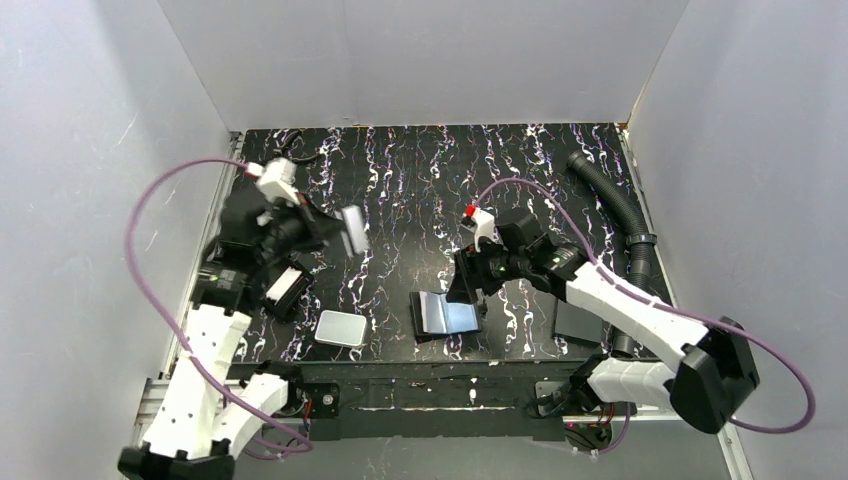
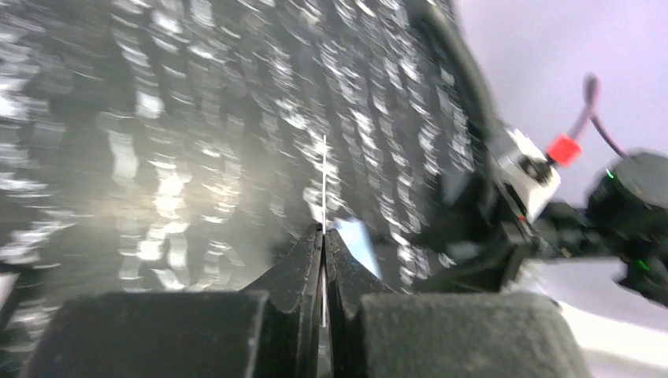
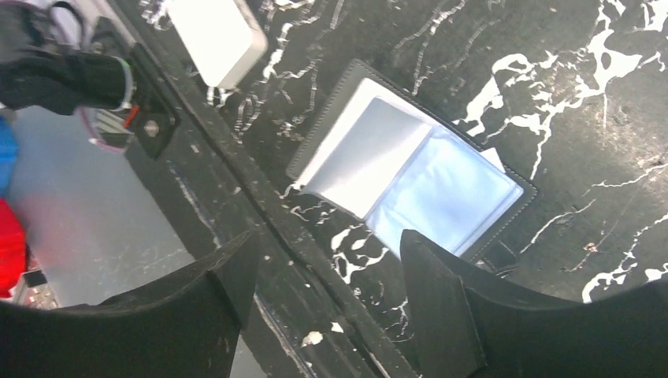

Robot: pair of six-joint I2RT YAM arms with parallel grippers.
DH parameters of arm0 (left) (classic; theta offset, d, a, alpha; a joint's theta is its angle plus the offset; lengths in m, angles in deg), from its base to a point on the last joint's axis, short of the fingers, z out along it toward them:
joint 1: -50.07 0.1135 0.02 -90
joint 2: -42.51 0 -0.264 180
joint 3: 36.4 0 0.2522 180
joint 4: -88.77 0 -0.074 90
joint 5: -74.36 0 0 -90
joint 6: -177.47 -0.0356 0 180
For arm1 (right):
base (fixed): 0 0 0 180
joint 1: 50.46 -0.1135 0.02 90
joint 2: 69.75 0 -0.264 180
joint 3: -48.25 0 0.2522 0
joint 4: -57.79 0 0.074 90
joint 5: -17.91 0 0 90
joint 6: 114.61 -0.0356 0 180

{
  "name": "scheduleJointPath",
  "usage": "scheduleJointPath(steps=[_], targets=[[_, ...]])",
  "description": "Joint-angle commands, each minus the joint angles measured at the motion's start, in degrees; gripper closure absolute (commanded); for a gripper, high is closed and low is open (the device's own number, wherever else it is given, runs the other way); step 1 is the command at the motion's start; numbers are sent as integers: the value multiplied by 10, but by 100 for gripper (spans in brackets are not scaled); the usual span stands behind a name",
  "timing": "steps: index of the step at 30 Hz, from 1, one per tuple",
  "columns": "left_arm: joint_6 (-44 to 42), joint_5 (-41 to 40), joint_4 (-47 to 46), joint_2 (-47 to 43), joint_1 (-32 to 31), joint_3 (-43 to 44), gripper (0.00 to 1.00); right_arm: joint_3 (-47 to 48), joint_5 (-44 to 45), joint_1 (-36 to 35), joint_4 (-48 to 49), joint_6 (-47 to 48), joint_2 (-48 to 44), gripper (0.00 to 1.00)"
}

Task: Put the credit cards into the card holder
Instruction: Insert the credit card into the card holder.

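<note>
Pinching one credit card (image 2: 324, 169) by its edge, the clenched left gripper (image 2: 324, 231) may let it twist or slip, missing the open card holder (image 3: 410, 169) lying under the spread right gripper (image 3: 328, 246).

The bench (image 1: 420, 180) has a smooth black top veined with white in a marble pattern. The card holder (image 3: 453, 197) has a matt black, leather-like rim with a stitched edge, and its pockets are clear, shiny, bluish plastic. The white slab (image 3: 217, 35) is smooth with a satin sheen. The right fingers (image 3: 441, 315) are matt black and faintly grainy. The credit card (image 1: 352, 230) is blurred, perhaps pale smooth plastic.
</note>
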Motion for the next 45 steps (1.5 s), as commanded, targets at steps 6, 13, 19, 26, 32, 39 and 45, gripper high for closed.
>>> scheduleJointPath(steps=[6,13,19,26,32,39,45], targets=[[327,57,-454,10,-262,-268,100,-152,-227,92,252,-231,-127,31],[355,-1,-569,71,-384,-303,100,-230,-268,112,496,-407,-107,31],[358,3,-593,92,-406,-302,100,-262,-257,113,599,-478,-107,55],[356,-10,-595,68,-406,-323,100,-287,-243,124,646,-522,-139,67],[366,23,-594,85,-405,-309,100,-279,-258,143,664,-539,-141,99],[411,30,-600,127,-417,-282,59,-294,-253,143,711,-575,-135,99],[406,0,-609,115,-422,-284,94,-308,-237,143,722,-585,-141,99]])
